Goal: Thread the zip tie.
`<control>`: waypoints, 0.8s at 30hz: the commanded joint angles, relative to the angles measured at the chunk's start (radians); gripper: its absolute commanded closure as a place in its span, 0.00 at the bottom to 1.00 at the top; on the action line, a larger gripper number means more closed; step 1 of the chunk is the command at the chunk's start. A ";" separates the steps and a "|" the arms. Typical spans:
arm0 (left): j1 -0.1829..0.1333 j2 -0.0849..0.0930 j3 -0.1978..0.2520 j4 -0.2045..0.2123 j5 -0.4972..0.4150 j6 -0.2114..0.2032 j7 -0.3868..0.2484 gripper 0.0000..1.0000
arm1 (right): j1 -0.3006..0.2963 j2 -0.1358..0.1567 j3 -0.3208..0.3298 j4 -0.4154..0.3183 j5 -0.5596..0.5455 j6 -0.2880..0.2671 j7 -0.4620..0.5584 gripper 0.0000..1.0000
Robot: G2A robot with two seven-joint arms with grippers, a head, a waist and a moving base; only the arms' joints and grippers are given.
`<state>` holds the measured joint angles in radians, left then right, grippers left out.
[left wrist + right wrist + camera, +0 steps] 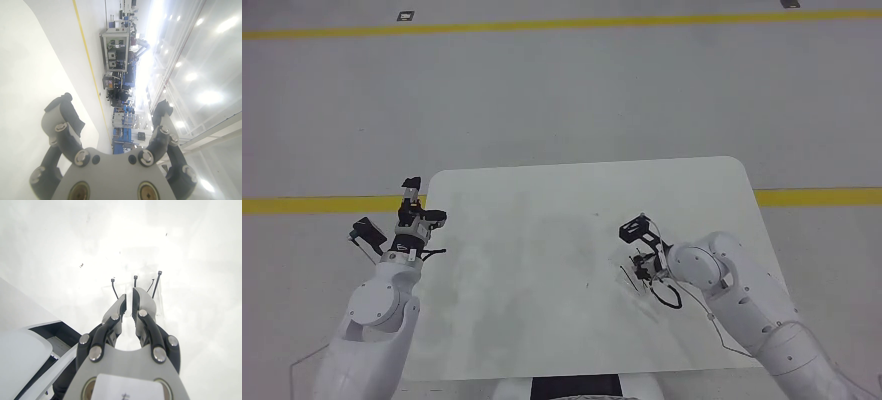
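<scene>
A white table (542, 200) seen from above the robot, with its two arms over it. Nearest, toward the table's right near part, several thin black zip ties (135, 281) lie flat and close together, roughly parallel, on what looks like a clear sheet (160, 306) resting on the tabletop. The right gripper (129, 291) hangs just above them. Its fingers stand a narrow gap apart with nothing visibly between them, and the tips sit right by the middle tie. A little farther out, at the table's left edge, the left gripper (412, 215) is raised with its fingers spread wide and empty, well apart from the ties. Beyond the table's far edge a yellow floor line (542, 24) crosses the pale floor. No tie looks picked up or threaded yet, so the task seems to be at its start. Because the ties lie so near one another, the fingers could close on two at once or nudge a neighbour out of place. Each tie is thin and flat against a slick surface, so the tips might slide over it or press into the tabletop without catching it. The sheet could also shift under that push and carry the ties with it.
</scene>
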<state>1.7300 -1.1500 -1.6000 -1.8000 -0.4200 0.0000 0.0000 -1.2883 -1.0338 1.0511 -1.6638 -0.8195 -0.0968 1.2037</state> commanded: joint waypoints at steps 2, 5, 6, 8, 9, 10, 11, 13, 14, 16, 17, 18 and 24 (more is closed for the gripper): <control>0.000 0.000 0.000 0.000 0.000 0.000 0.000 0.00 | 0.006 -0.001 -0.006 0.007 -0.007 0.010 -0.004 0.89; 0.000 0.000 0.000 0.000 0.000 0.000 0.000 0.00 | 0.009 -0.002 -0.011 0.012 -0.012 0.017 -0.006 0.88; 0.000 0.000 0.000 0.000 0.000 0.000 0.000 0.00 | 0.010 -0.003 -0.012 0.014 -0.013 0.019 -0.007 0.87; 0.000 0.000 0.000 0.000 0.000 0.000 0.000 0.00 | 0.011 -0.003 -0.015 0.017 -0.016 0.023 -0.008 0.87; 0.000 0.000 0.000 0.000 0.000 0.000 0.000 0.00 | 0.011 -0.003 -0.016 0.019 -0.017 0.024 -0.009 0.87; 0.000 0.000 0.000 0.000 0.000 0.000 0.000 0.00 | 0.012 -0.004 -0.017 0.021 -0.017 0.025 -0.010 0.87; 0.000 0.000 0.000 0.000 0.000 0.000 0.000 0.00 | 0.013 -0.004 -0.018 0.024 -0.017 0.026 -0.011 0.87; 0.000 0.000 0.000 0.000 0.000 0.000 0.000 0.00 | 0.015 -0.004 -0.020 0.030 -0.015 0.026 -0.013 0.87; 0.000 0.000 0.000 0.000 0.000 0.000 0.000 0.00 | 0.016 -0.005 -0.021 0.033 -0.015 0.026 -0.014 0.87; 0.000 0.000 0.000 0.000 0.000 0.000 0.000 0.00 | 0.019 -0.006 -0.024 0.040 -0.012 0.026 -0.015 0.87; 0.000 0.000 0.000 0.000 0.000 0.000 0.000 0.00 | 0.020 -0.006 -0.025 0.043 -0.011 0.025 -0.016 0.88; 0.000 0.000 0.000 0.000 0.000 0.000 0.000 0.00 | 0.022 -0.006 -0.026 0.048 -0.009 0.024 -0.017 0.87; 0.000 0.000 0.000 0.000 0.000 0.000 0.000 0.00 | 0.033 -0.009 -0.034 0.070 0.003 0.015 -0.022 0.88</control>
<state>1.7300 -1.1500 -1.6000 -1.8000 -0.4200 0.0000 0.0000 -1.2567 -1.0427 1.0183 -1.5969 -0.8184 -0.0801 1.1827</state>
